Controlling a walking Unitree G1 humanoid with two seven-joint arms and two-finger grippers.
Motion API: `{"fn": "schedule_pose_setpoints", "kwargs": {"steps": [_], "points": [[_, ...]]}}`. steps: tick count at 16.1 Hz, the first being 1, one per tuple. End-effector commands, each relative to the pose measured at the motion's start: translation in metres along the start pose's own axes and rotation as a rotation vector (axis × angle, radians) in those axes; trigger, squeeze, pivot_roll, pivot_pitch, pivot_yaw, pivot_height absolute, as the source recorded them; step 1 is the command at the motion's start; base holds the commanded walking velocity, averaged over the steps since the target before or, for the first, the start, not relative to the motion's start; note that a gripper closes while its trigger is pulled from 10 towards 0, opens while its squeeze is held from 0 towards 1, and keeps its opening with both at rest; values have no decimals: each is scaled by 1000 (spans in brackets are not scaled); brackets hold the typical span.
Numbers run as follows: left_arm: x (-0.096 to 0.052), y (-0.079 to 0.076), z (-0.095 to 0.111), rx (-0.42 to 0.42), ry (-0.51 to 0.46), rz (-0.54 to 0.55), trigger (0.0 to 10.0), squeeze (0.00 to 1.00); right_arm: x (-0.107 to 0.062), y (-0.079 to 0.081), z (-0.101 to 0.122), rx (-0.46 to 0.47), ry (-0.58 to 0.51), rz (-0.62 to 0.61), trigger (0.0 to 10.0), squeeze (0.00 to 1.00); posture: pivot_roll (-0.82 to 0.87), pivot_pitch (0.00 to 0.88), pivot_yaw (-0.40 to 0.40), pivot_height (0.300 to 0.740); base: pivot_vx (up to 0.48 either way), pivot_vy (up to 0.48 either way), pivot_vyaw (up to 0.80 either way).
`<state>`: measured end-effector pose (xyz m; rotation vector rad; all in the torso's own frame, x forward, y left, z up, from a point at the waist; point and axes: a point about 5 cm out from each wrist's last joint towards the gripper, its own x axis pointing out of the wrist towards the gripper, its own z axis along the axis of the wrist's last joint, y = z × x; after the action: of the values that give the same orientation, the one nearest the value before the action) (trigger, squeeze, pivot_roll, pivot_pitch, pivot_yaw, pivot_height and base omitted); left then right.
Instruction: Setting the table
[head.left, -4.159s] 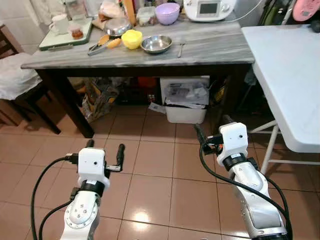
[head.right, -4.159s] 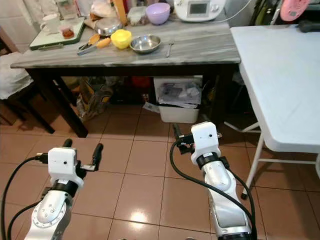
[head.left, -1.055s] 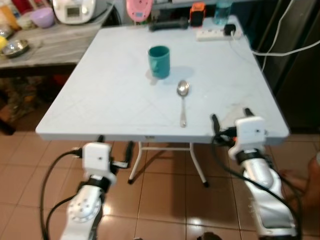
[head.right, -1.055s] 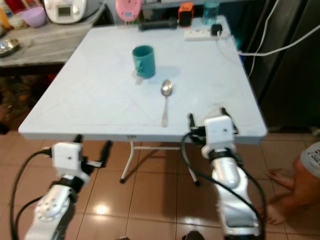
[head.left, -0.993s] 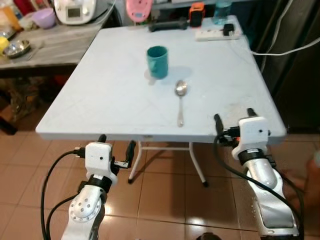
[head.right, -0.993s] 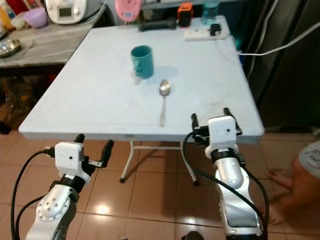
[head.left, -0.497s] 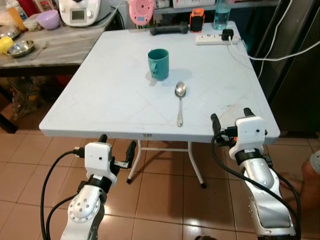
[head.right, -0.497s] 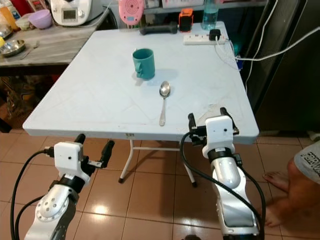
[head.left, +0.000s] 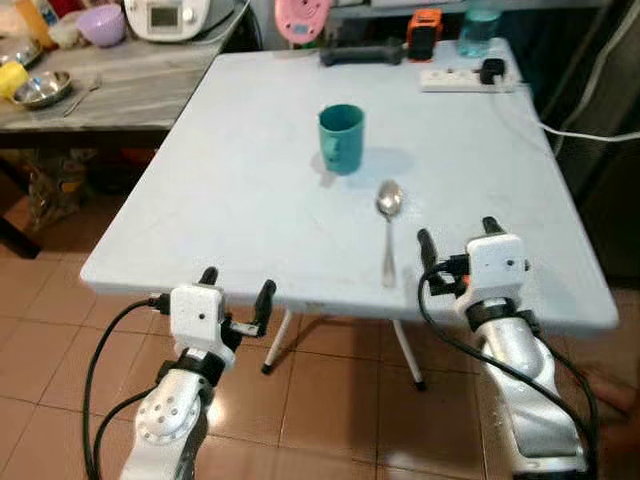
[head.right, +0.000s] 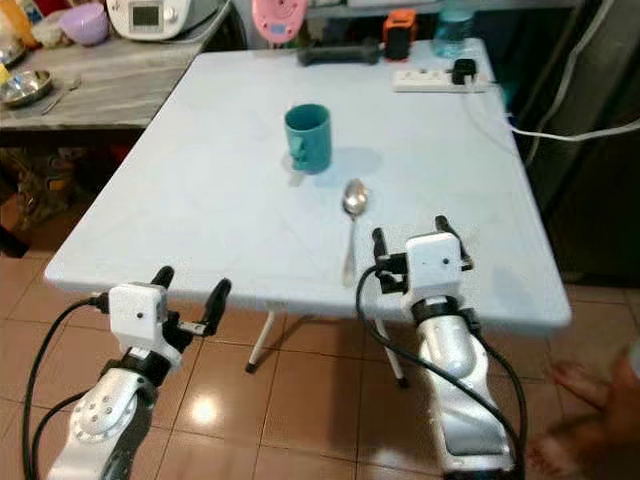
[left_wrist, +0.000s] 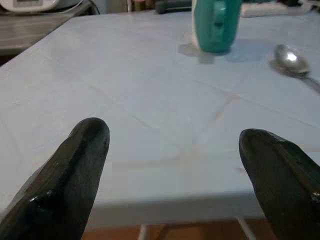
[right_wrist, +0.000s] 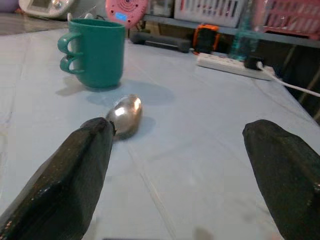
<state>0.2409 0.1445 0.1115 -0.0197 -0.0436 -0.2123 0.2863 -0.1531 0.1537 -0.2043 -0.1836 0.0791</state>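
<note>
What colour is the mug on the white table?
The mug is teal green, plain, with no pattern; the right wrist view shows it best.

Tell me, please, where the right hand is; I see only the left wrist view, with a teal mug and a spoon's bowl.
Observer: The right hand is open at the white table's near edge, just right of the spoon's handle.
Operator: What lies beyond the mug?
Observer: Behind the teal mug, a white power strip lies by the far edge.
Operator: Any more tableware nearby?
Observer: A steel bowl sits on the grey counter to the left.
</note>
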Motion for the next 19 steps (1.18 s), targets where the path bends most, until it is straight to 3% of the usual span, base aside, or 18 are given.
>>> {"fn": "schedule_pose_setpoints", "kwargs": {"steps": [1, 5, 7, 9, 10, 12, 14, 17, 19], "points": [[0, -1, 2, 0, -4, -15, 10000, 0, -3, -4, -2, -6, 8, -9, 10000, 0, -116, 146, 130, 740, 428, 0, 0], [-1, -1, 1, 9, 4, -21, 10000, 0, -4, -2, -4, -5, 12, -2, 10000, 0, -113, 145, 130, 740, 413, 0, 0], [-1, 0, -1, 23, 18, 1, 10000, 0, -3, 1, -4, 2, 12, 9, 10000, 0, -112, 147, 130, 740, 0, 0, 0], [-1, 8, 2, 93, 2, 17, 10000, 0, -3, 7, -4, 19, 14, 44, 10000, 0, -110, 153, 118, 740, 0, 0, 0], [2, 20, 7, 158, -14, -10, 10000, 0, -2, 12, -3, 28, 10, 80, 10000, 0, -109, 156, 108, 740, 0, 0, 0], [15, 39, 19, 246, -44, -41, 10000, 0, 1, 18, 1, 27, -6, 128, 10000, 0, -108, 157, 100, 740, 0, 0, 0], [26, 48, 27, 297, -67, -52, 10000, 0, 6, 21, 3, 36, -14, 149, 10000, 0, -105, 161, 90, 740, 0, 0, 0], [33, 47, 28, 364, -80, -89, 10000, 0, 11, 26, 4, 68, -11, 165, 10000, 0, -101, 164, 96, 740, 0, 0, 0], [34, 46, 25, 358, -74, -99, 10000, 0, 12, 29, 5, 108, -1, 169, 10000, 0, -101, 166, 104, 740, 0, 0, 0]]}}
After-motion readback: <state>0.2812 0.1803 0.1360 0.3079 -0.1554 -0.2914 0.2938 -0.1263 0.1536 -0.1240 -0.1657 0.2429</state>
